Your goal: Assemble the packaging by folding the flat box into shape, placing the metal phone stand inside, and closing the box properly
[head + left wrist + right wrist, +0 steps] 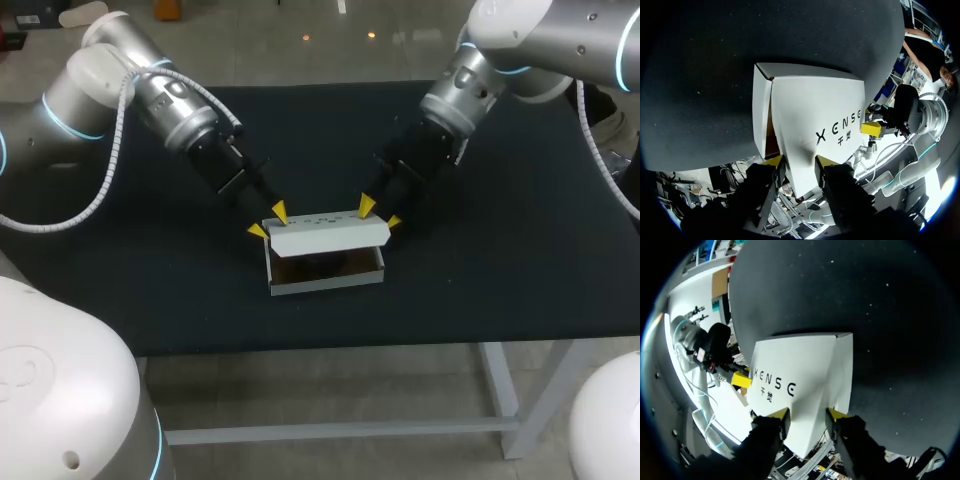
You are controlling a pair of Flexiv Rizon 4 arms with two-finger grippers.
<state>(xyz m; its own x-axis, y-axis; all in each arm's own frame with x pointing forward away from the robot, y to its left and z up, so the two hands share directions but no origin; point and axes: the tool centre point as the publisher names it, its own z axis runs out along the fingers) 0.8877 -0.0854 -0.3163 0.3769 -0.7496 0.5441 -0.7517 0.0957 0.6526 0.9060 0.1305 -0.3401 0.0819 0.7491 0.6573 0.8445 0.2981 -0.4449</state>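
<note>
The white box [326,281] sits mid-tabletop [520,270] with its lid [330,236] half raised over the open tray. The left end effector [269,221] pinches the lid's left end. The right end effector [380,213] pinches its right end.

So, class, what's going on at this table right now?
Two robot arms are handling a small white box on the black table. The left tool is shut on the left end of the box's lid, and the right tool is shut on the right end. The lid sits raised over the open box and is not yet closed. Something dark lies inside, but whether it is the phone stand cannot be told.
</note>
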